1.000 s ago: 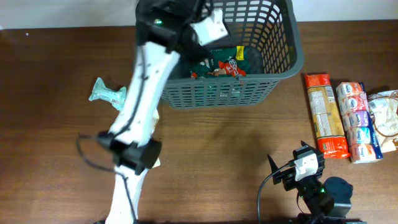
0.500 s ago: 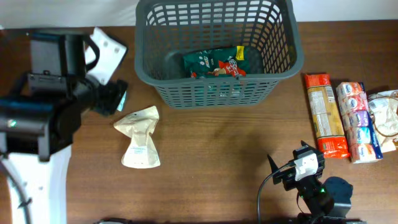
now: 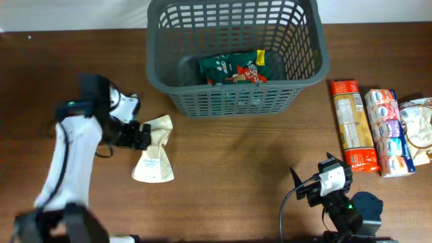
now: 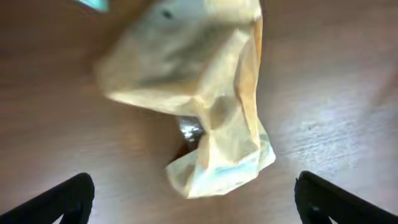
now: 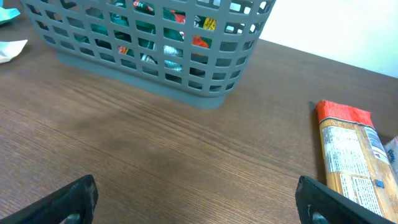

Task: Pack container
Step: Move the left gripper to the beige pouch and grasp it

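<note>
The container (image 3: 307, 67) is a large dark grey slotted basket at the back centre; it also shows in the right wrist view (image 5: 205, 68). A green and red snack packet (image 3: 235, 68) lies inside it. A crumpled cream packet (image 3: 155, 158) lies on the table left of the basket and fills the left wrist view (image 4: 205, 99). My left gripper (image 3: 138, 135) is open, above the cream packet's left edge, not touching it. My right gripper (image 3: 317, 185) is open and empty near the front edge (image 5: 196, 205).
An orange cracker pack (image 3: 353, 125), a pink-and-blue multipack (image 3: 388, 131) and a pale packet (image 3: 418, 128) lie at the right. The orange pack also shows in the right wrist view (image 5: 351, 152). A teal wrapper is mostly hidden by the left arm.
My left arm has swung from over the basket out to the left and down to above the cream packet. The right arm has not moved.
</note>
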Robot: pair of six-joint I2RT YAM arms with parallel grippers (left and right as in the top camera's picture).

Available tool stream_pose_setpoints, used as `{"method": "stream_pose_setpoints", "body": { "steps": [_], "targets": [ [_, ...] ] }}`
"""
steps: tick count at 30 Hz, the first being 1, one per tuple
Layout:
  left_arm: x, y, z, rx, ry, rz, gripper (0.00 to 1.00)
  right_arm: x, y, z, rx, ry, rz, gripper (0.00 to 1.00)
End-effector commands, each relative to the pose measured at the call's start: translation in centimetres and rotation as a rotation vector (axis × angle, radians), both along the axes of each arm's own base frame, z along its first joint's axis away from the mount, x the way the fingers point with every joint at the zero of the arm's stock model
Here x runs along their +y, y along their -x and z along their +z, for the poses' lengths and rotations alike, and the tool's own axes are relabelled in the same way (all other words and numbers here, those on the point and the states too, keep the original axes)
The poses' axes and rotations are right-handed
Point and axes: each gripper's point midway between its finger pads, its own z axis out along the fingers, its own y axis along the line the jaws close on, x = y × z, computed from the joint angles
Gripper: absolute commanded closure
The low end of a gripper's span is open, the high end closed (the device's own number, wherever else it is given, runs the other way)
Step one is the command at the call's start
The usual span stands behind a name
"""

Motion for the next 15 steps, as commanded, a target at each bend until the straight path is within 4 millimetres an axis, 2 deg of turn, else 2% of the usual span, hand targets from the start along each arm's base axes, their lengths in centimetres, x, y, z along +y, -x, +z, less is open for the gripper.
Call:
{"method": "stream_pose_setpoints", "body": {
  "steps": [1, 2, 4, 6, 15],
  "targets": [
    [-1.4, 0.3, -4.7, 0.136, 0.107, 0.027, 0.02, 0.2, 0.1, -0.1, 0.003, -0.014, 0.007, 0.01],
    [-1.5, 0.2, -6.2, 0.174, 0.116, 0.050, 0.02, 0.2, 0.1, -0.1, 0.003, -0.013, 0.007, 0.01],
    [-1.7, 0.0, -7.5, 0.204, 0.131, 0.065, 0.05, 0.2, 0.1, -0.1, 0.003, -0.014, 0.007, 0.01],
    [-1.6, -0.1, -8.9, 0.239, 0.134, 0.090, 0.17, 0.2, 0.1, -0.1, 0.003, -0.014, 0.007, 0.01],
    [-3.0, -0.8, -12.7, 0.207, 0.205, 0.151, 0.20, 0.2, 0.1, -0.1, 0.003, -0.014, 0.006, 0.01]
  ]
}}
